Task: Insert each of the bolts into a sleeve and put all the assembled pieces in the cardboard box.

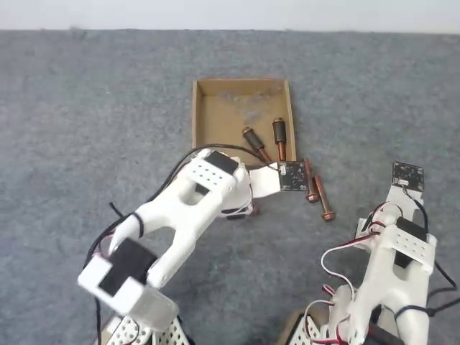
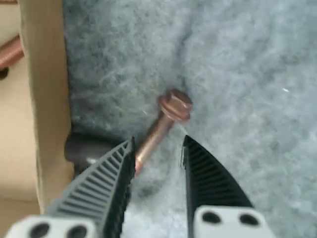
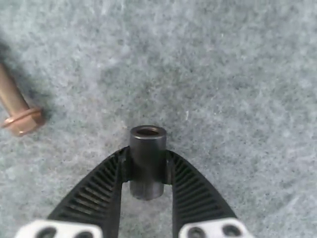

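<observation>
The left gripper [image 2: 158,141] is hanging with its fingers spread over a copper bolt [image 2: 166,121] lying on the grey carpet [image 2: 237,74] just beside the cardboard box [image 2: 47,99]. The bolt's shank tip is sitting between the fingertips, its head pointing away. The right gripper [image 3: 147,153] is squeezing a dark sleeve [image 3: 147,141] between its fingers.

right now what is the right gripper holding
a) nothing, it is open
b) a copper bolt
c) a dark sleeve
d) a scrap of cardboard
c: in the right wrist view, the right gripper is shut on the dark sleeve, with a finger pressed against each side.
</observation>
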You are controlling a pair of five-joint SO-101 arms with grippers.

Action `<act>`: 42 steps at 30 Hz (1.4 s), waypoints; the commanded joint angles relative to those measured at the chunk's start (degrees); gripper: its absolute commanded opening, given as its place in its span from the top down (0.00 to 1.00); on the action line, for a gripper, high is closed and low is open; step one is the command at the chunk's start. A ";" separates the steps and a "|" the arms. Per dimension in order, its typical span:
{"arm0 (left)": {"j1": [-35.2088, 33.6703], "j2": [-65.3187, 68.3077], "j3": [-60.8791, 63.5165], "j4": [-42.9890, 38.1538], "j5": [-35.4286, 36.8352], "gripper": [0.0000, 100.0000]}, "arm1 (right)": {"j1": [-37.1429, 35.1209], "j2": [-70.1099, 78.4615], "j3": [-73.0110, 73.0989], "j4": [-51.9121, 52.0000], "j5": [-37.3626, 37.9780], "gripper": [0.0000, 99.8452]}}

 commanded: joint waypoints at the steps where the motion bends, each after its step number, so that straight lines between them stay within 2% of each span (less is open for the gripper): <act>1: -0.44 3.60 -6.55 -0.88 -0.53 0.85 | -0.66 -1.98 -0.44 -0.92 1.05 0.99; 9: 0.00 7.91 -9.71 -0.97 -0.26 0.85 | -0.75 -1.98 -0.44 -0.92 1.05 0.99; 15: 2.11 8.09 -9.36 -1.23 2.99 0.85 | -0.75 -1.98 -0.44 -0.92 1.05 0.99; 21: 4.13 8.09 -8.48 -1.23 3.25 0.94 | -0.75 -1.98 -0.44 -0.92 1.05 0.99; 30: 4.75 8.09 -8.31 -1.05 4.04 0.99 | -0.75 -1.98 -0.44 -1.01 0.88 0.99; 32: 4.84 8.09 -8.66 -1.32 8.44 0.99 | -0.75 -1.98 -0.44 -1.01 0.79 0.99; 38: 5.01 7.47 -8.84 -6.68 28.04 0.99 | -0.75 -1.98 -0.35 -1.01 0.62 0.99; 42: 5.98 7.47 -10.24 -6.51 36.31 0.99 | -0.75 -1.98 -0.35 -1.01 0.62 0.99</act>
